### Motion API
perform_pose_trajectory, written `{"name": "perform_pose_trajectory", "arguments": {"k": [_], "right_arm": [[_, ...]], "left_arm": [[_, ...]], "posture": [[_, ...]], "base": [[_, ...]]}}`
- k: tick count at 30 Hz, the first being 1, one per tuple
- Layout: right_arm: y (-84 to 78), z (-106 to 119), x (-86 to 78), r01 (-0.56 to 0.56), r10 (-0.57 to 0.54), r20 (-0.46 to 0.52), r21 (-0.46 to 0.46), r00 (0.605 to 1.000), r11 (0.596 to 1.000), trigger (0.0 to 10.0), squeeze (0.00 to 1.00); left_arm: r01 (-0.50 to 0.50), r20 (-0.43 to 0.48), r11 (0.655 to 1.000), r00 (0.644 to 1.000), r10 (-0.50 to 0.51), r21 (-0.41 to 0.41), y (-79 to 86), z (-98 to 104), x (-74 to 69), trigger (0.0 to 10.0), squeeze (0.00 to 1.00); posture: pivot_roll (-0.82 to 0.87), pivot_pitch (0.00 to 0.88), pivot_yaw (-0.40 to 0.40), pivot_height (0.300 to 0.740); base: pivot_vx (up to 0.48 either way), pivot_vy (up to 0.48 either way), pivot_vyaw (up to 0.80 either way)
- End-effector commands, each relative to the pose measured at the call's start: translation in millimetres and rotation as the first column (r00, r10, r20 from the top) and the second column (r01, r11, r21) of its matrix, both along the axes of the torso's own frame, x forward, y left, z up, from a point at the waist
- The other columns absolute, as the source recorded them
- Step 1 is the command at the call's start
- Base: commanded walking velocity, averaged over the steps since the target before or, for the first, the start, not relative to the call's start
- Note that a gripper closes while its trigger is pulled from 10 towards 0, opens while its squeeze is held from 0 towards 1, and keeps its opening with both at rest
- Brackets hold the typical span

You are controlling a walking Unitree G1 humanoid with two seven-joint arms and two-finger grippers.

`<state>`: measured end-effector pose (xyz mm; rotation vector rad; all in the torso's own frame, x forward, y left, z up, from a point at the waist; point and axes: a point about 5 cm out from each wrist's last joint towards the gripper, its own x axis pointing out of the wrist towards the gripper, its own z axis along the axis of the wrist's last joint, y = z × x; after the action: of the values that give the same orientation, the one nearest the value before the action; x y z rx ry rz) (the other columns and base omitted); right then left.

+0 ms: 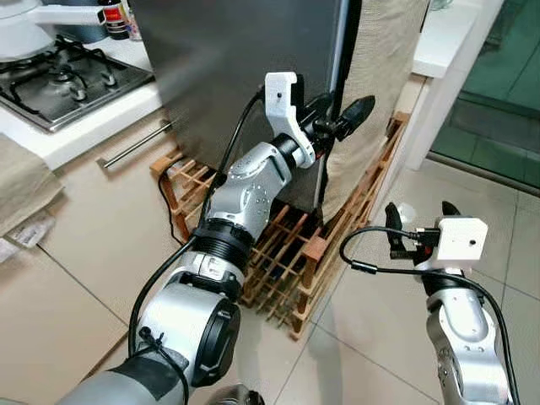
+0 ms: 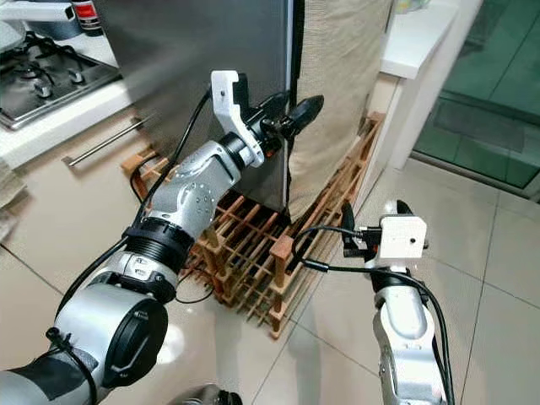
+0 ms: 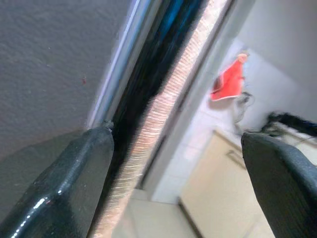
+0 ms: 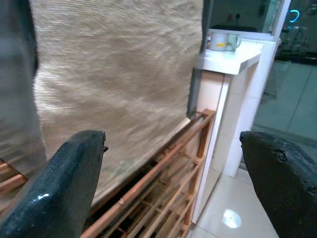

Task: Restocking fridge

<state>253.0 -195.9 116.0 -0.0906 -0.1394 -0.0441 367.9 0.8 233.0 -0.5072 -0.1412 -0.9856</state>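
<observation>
Two spread tools (image 1: 342, 118) (image 1: 418, 221), fridge (image 1: 236, 76) cropped.

fridge (image 1: 228, 76) on wooden rack (image 1: 287, 253) | stove (image 1: 59, 80) left | white counter (image 1: 443, 38) right

Left gripper (image 1: 342, 118) is extended toward 12 o'clock, fingers parted; right gripper (image 1: 417, 221) is held low at 4 o'clock, fingers spread.

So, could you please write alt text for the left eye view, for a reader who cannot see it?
The left gripper reaches with open fingers to the edge of a dark grey fridge door, beside a hanging beige cloth. The right gripper hovers open over the tiled floor. A wooden rack lies at the fridge's foot, and a gas stove sits on the robot's left.
</observation>
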Motion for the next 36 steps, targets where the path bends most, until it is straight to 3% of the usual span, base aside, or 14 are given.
{"name": "perform_pose_trajectory", "arguments": {"k": [1,9,14,17,18,20,21,25,26,30,31,33,35,36], "right_arm": [[-2.2,-1,-1.2,0.019,-0.019,-0.003,0.005,1.0,1.0,10.0,0.0],[-1.0,-4,-2.8,0.02,-0.02,-0.014,0.006,1.0,1.0,10.0,0.0],[-0.5,-4,-2.6,0.017,-0.017,-0.012,0.007,1.0,1.0,10.0,0.0],[-0.9,-3,-2.4,0.017,-0.017,-0.011,0.008,1.0,1.0,10.0,0.0],[-1.1,-3,-2.4,0.017,-0.017,-0.01,0.008,1.0,1.0,10.0,0.0],[-1.2,-3,-2.5,0.017,-0.017,-0.01,0.008,1.0,1.0,10.0,0.0],[-1.5,-3,-2.7,0.017,-0.017,-0.009,0.008,1.0,1.0,10.0,0.0],[-3.1,-3,-3.5,0.022,-0.022,-0.005,0.008,1.0,1.0,10.0,0.0],[-5.6,-2,-5.3,0.033,-0.033,0.0,0.007,0.999,0.999,10.0,0.0],[-8.8,-2,-7.5,0.047,-0.047,0.006,0.006,0.999,0.999,10.0,0.0],[-11.3,-3,-8.5,0.061,-0.061,0.003,0.011,0.998,0.998,10.0,0.0],[-11.8,-2,-7.7,0.064,-0.064,0.002,0.014,0.998,0.998,10.0,0.0],[-11.7,-2,-7.0,0.064,-0.064,0.003,0.014,0.998,0.998,10.0,0.0],[-10.5,-1,-4.7,0.062,-0.062,0.005,0.017,0.998,0.998,10.0,0.0]], "left_arm": [[0.274,0.031,0.95,0.962,-0.273,-0.152,-79.5,17,-47.1,10.0,0.0],[0.239,0.011,0.966,0.971,-0.239,-0.102,-75.5,8,-46.3,10.0,0.0],[0.046,-0.007,0.999,0.999,-0.046,-0.012,-40.2,-12,-35.1,10.0,0.0],[-0.029,0.0,1.0,1.0,0.029,0.011,-22.0,-18,-32.5,10.0,0.0],[-0.118,0.023,0.992,0.993,0.117,0.04,-4.6,-19,-29.5,10.0,0.0],[-0.144,0.03,0.989,0.989,0.142,0.047,0.3,-20,-28.7,10.0,0.0],[-0.248,0.043,0.966,0.968,0.246,0.069,19.9,-21,-24.7,10.0,0.0],[-0.363,0.074,0.928,0.931,0.358,0.079,46.2,-18,-25.8,10.0,0.0],[-0.417,0.098,0.904,0.908,0.408,0.097,63.2,-19,-33.1,10.0,0.0],[-0.452,0.118,0.883,0.891,0.439,0.13,72.7,-24,-41.8,10.0,0.0],[-0.535,0.14,0.821,0.845,0.516,0.2,81.5,-35,-49.1,10.0,0.0],[-0.593,0.133,0.769,0.805,0.579,0.241,88.2,-44,-51.6,10.0,0.0],[-0.607,0.121,0.754,0.792,0.598,0.251,90.4,-47,-51.6,10.0,0.0],[-0.678,0.139,0.659,0.724,0.676,0.325,103.1,-58,-49.5,10.0,0.0]], "posture": [[-0.15,0.0,0.078,0.727],[-0.15,0.0,0.077,0.727],[-0.14,0.0,0.072,0.727],[-0.13,0.0,0.072,0.727],[-0.13,0.0,0.071,0.727],[-0.12,0.0,0.072,0.727],[-0.12,0.0,0.077,0.727],[-0.12,0.0,0.078,0.727],[-0.11,0.0,0.076,0.727],[-0.1,0.0,0.072,0.727],[-0.09,0.0,0.07,0.727],[-0.09,0.0,0.07,0.727],[-0.09,0.0,0.071,0.727],[-0.09,0.0,0.07,0.727]], "base": [[0.0,0.0,0.0],[0.0,0.0,0.0],[0.0,0.0,0.0],[0.0,0.0,0.0],[0.0,0.0,0.0],[0.0,0.0,0.0],[0.0,0.0,0.0],[0.0,0.0,0.0],[0.0,0.0,0.0],[0.0,0.0,0.0],[0.0,0.0,0.0],[0.0,0.0,0.0],[0.0,0.0,0.0],[0.0,0.0,0.0]]}}
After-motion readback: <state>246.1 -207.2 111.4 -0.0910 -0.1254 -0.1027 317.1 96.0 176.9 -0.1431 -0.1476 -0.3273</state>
